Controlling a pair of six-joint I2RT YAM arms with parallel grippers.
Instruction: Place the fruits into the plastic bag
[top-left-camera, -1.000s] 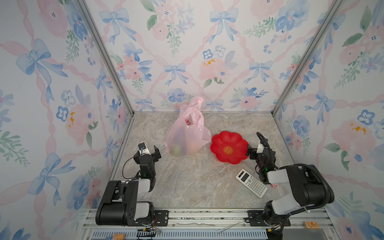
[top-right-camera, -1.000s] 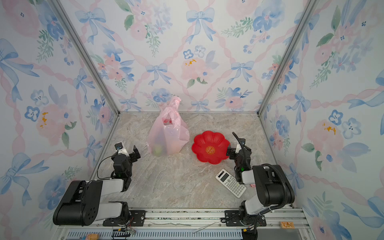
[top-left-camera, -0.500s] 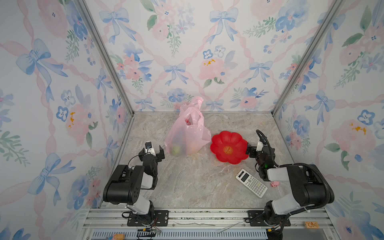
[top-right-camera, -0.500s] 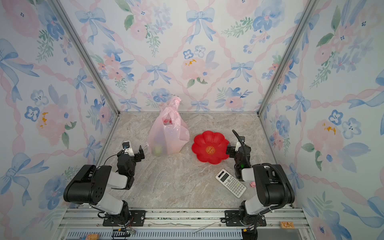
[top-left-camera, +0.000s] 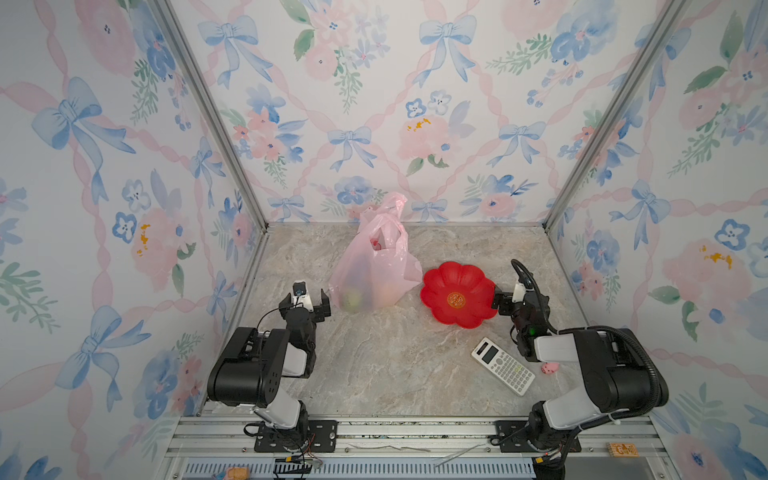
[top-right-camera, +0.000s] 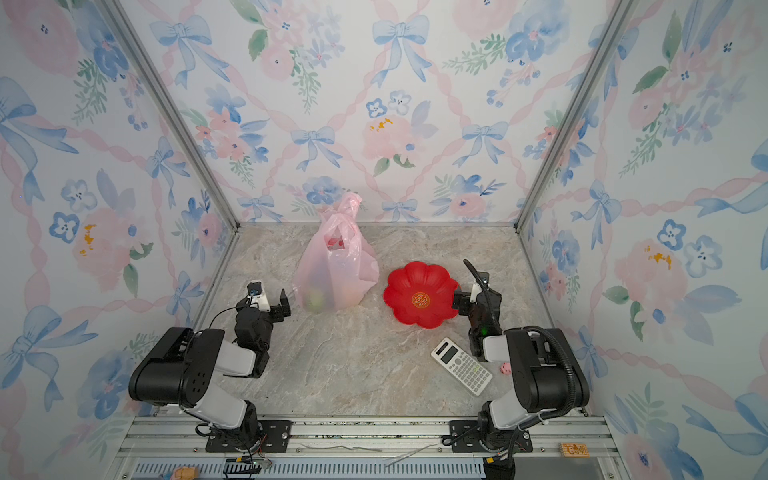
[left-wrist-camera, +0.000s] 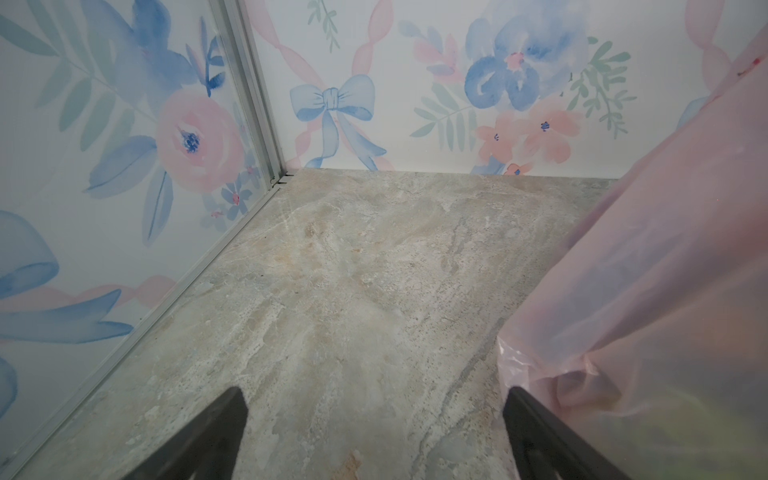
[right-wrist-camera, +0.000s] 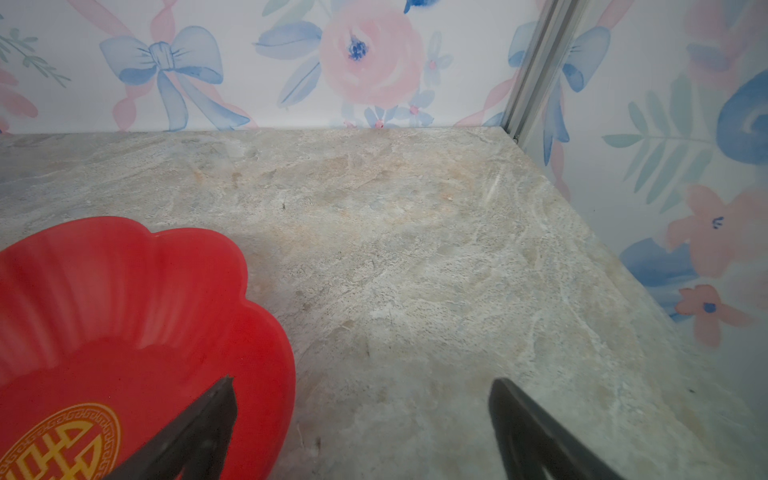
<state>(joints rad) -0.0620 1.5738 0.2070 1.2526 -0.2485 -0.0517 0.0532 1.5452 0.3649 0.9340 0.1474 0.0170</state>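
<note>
Marble tabletop (top-left-camera: 374, 365): the plastic bag (top-left-camera: 376, 266) stands just beside the left fingers (left-wrist-camera: 536, 432); right fingers (right-wrist-camera: 199, 432), like them, spread apart, empty.

Only one sign reads clearly: a gold double-happiness character (top-left-camera: 456, 300), ringed by a gold fret border, at the centre of the red flower-shaped plate (top-left-camera: 440, 279); I see it in both top views and in my right wrist view (right-wrist-camera: 58, 446). The key legends on the calculator (top-left-camera: 503, 366) and the marks on the orange tag (top-left-camera: 622, 449) on the front rail are too small to read. The red print on the plastic bag (top-left-camera: 374, 270) is too blurred to read.
</note>
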